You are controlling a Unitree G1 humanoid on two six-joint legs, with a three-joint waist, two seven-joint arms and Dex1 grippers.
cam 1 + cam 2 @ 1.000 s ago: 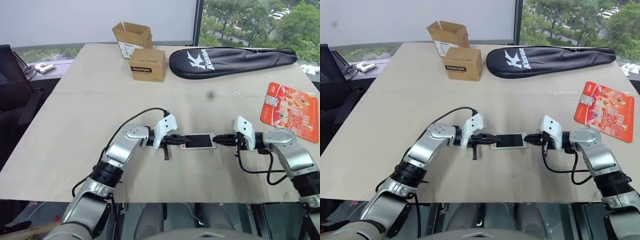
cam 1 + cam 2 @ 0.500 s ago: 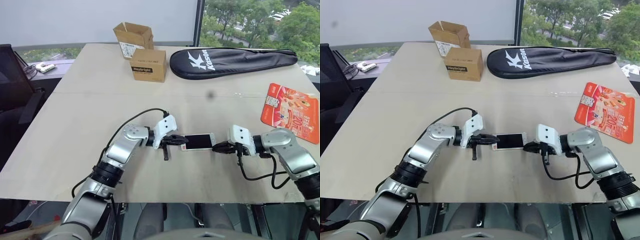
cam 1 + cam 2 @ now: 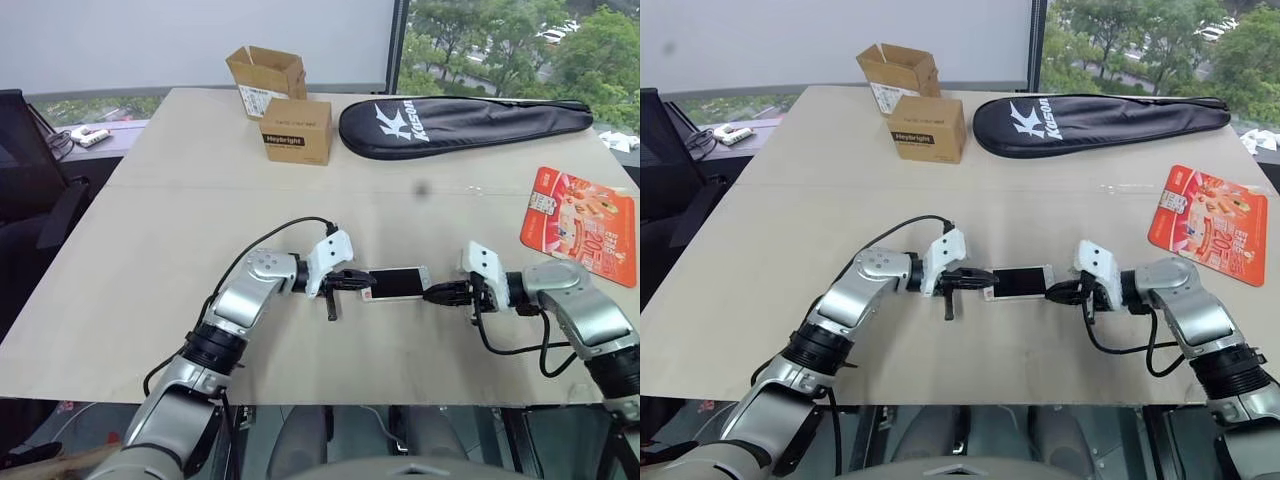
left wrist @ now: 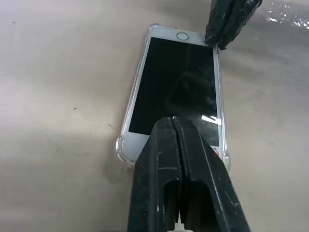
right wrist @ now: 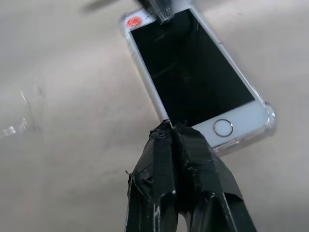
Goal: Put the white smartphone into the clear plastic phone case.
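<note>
The white smartphone (image 3: pixel 398 283) lies flat, screen up, on the table between my two grippers. It sits inside the clear plastic phone case (image 4: pixel 121 145), whose glossy rim frames it on all sides. My left gripper (image 3: pixel 366 285) is shut, its tips resting on the phone's end with the red sticker. From the other side, my right gripper (image 3: pixel 431 293) is shut too, and its tips touch the home-button end of the phone (image 5: pixel 193 72). In the left wrist view the right gripper (image 4: pixel 224 26) shows at the phone's far corner. Neither gripper holds anything.
Two cardboard boxes (image 3: pixel 265 72) (image 3: pixel 296 130) and a black racket bag (image 3: pixel 460 122) lie at the table's far side. A red printed flyer (image 3: pixel 580 222) lies at the right edge. A dark chair (image 3: pixel 25 150) stands left of the table.
My right gripper shifted slightly and rolled at the wrist, bringing its shut tips against the home-button end. Left gripper and phone kept still.
</note>
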